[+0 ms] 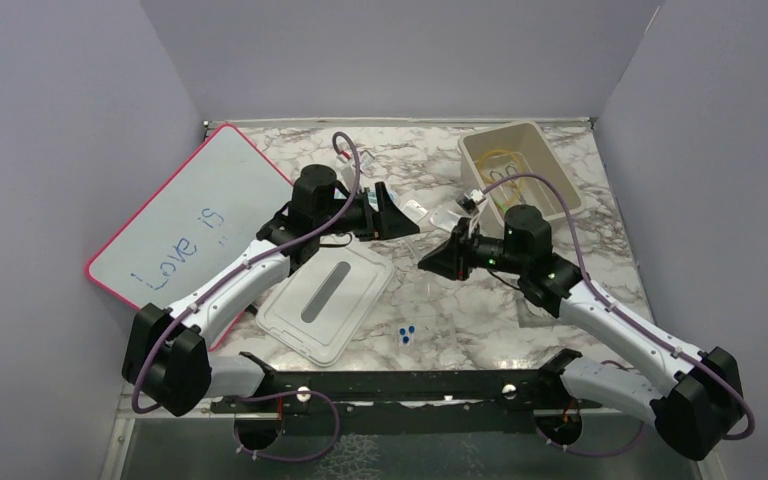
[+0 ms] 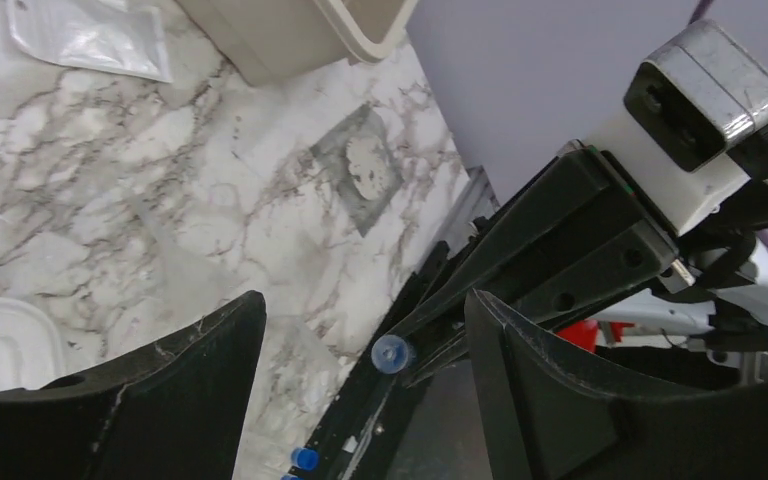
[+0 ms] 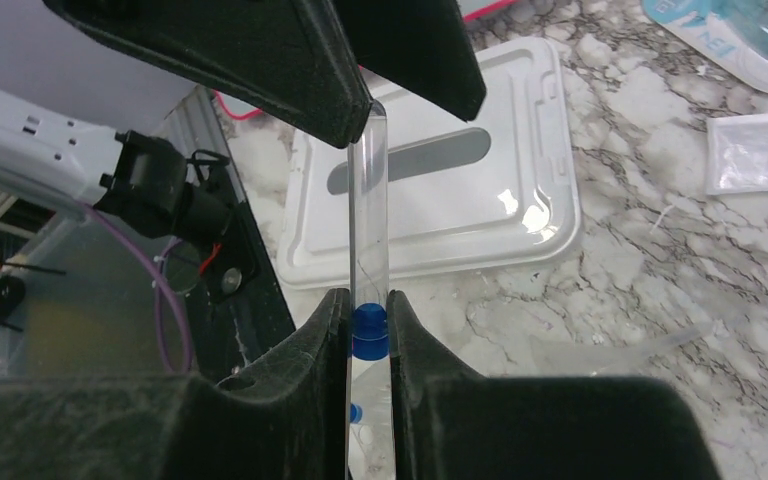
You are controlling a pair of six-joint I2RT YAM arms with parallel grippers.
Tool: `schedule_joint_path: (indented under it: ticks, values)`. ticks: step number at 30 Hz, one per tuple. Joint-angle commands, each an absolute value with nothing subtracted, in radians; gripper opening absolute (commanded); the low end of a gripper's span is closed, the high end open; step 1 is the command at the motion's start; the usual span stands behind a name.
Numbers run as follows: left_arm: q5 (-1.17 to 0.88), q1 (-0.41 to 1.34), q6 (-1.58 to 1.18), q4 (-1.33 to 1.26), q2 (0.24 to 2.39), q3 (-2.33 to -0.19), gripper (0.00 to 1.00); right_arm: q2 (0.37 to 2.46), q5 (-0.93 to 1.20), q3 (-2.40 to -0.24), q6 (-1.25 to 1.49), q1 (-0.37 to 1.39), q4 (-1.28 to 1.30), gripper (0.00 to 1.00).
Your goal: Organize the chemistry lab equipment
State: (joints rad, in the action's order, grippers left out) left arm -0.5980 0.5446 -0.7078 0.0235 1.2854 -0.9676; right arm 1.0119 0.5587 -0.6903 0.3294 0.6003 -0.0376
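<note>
The right fingers point(image 3: 300, 400) are clamped on a thin clear tube point(image 3: 368, 200), gripping it at its blue stopper point(image 3: 369, 330). The tube is held in the air above the middle of the marble desk point(image 1: 430, 320). Its free end reaches into the gap between the left fingers point(image 3: 260, 50). Those fingers stand well apart and do not grip the tube, though its tip lies just beside one of them.

The right wrist view shows the whole length of the tube, with a clear plastic lid point(image 3: 480, 190) on the desk beneath it. The left wrist view shows the tube only end-on, as a small pale circle point(image 2: 392, 353) between that arm's own spread fingers point(image 2: 160, 400). Behind the circle is the right arm's black housing.

From the top view the tube is too thin to make out, but the layout is clear. A cream bin point(image 1: 550, 165) with yellow tubing point(image 1: 500, 160) inside sits at the far right corner. A whiteboard point(image 1: 190, 220) lies along the left edge. Small blue caps point(image 1: 406, 333) lie near the near edge, just right of the lid.
</note>
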Motion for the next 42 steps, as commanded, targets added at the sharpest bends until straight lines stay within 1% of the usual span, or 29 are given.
schedule_joint_path:
  ticks: [1, 3, 5, 11, 12, 15, 17, 20, 23, 24, 27, 29, 30, 31, 33, 34, 36, 38, 42]
  values:
    - [-0.764, 0.548, -0.899, -0.108, 1.294, -0.936, 0.70, 1.032, 0.707, -0.725, 0.243, 0.597, -0.085, 0.19]
    - [-0.777, 0.549, -0.922, -0.116, 1.293, -0.927, 0.65, 1.039, 0.719, -0.728, 0.226, 0.597, -0.085, 0.19]
    - [-0.798, 0.549, -0.937, -0.116, 1.292, -0.919, 0.56, 1.045, 0.728, -0.731, 0.213, 0.597, -0.087, 0.19]
    - [-0.821, 0.551, -0.929, -0.100, 1.281, -0.900, 0.37, 1.056, 0.723, -0.737, 0.195, 0.597, -0.090, 0.19]
    - [-0.825, 0.551, -0.926, -0.100, 1.280, -0.898, 0.34, 1.059, 0.722, -0.739, 0.192, 0.597, -0.087, 0.19]
    - [-0.835, 0.551, -0.906, -0.091, 1.276, -0.896, 0.32, 1.066, 0.719, -0.743, 0.187, 0.597, -0.080, 0.19]
    - [-0.834, 0.551, -0.884, -0.071, 1.273, -0.901, 0.27, 1.066, 0.718, -0.743, 0.187, 0.598, -0.080, 0.19]
    - [-0.839, 0.551, -0.883, -0.067, 1.265, -0.903, 0.14, 1.066, 0.707, -0.747, 0.201, 0.597, -0.077, 0.20]
    - [-0.832, 0.551, -0.894, -0.078, 1.255, -0.902, 0.02, 1.067, 0.685, -0.754, 0.253, 0.598, -0.081, 0.23]
    - [-0.829, 0.551, -0.895, -0.084, 1.252, -0.901, 0.00, 1.066, 0.680, -0.756, 0.272, 0.597, -0.086, 0.26]
    - [-0.807, 0.551, -0.907, -0.102, 1.245, -0.898, 0.00, 1.056, 0.654, -0.752, 0.352, 0.598, -0.114, 0.39]
    - [-0.794, 0.549, -0.933, -0.141, 1.234, -0.895, 0.00, 1.036, 0.631, -0.722, 0.456, 0.597, -0.189, 0.45]
    - [-0.785, 0.549, -0.952, -0.169, 1.229, -0.894, 0.00, 1.021, 0.610, -0.696, 0.514, 0.597, -0.241, 0.45]
    - [-0.775, 0.549, -0.980, -0.201, 1.221, -0.895, 0.00, 1.000, 0.577, -0.667, 0.606, 0.597, -0.307, 0.46]
    - [-0.747, 0.549, -1.052, -0.283, 1.211, -0.899, 0.00, 0.951, 0.534, -0.567, 0.799, 0.597, -0.501, 0.52]
    - [-0.741, 0.549, -1.084, -0.316, 1.208, -0.907, 0.00, 0.929, 0.492, -0.540, 0.890, 0.597, -0.573, 0.53]
    - [-0.717, 0.549, -1.117, -0.334, 1.209, -0.938, 0.00, 0.909, 0.407, -0.544, 0.989, 0.597, -0.578, 0.55]
    - [-0.686, 0.549, -1.134, -0.337, 1.207, -0.965, 0.00, 0.900, 0.353, -0.563, 1.050, 0.597, -0.557, 0.56]
    - [-0.645, 0.549, -1.162, -0.337, 1.211, -1.004, 0.00, 0.903, 0.306, -0.590, 1.131, 0.597, -0.605, 0.55]
